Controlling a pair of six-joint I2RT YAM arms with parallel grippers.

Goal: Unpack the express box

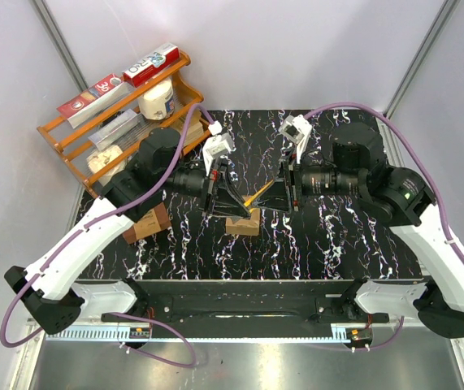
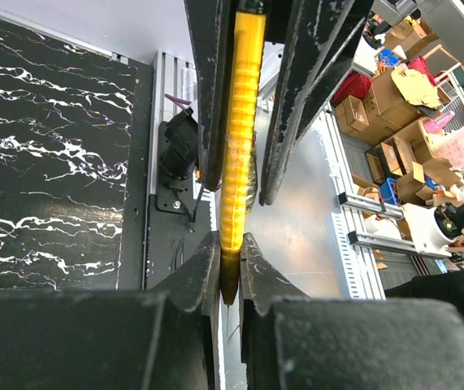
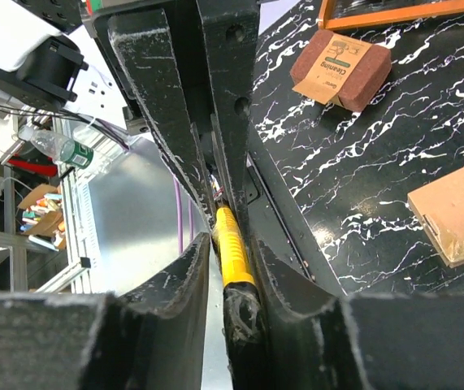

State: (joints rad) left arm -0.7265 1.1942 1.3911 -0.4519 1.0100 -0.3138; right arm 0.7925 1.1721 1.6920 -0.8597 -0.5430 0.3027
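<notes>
The express box [image 1: 244, 223] is a small light-brown taped carton on the black marbled table, just below the two grippers; it also shows in the right wrist view [image 3: 457, 210]. A yellow ribbed cutter [image 1: 256, 195] hangs in the air between the grippers. My left gripper [image 1: 230, 199] is shut on the cutter's pointed dark end [image 2: 230, 276]. My right gripper [image 1: 279, 193] has its jaws around the cutter's black rear end [image 3: 244, 313]. That end rests against one finger, and a narrow gap shows on the other side.
A darker reddish-brown box with a printed label [image 1: 146, 223] lies left of the express box and shows in the right wrist view [image 3: 341, 69]. An orange wooden rack [image 1: 118, 114] with cartons and a jar stands at the back left.
</notes>
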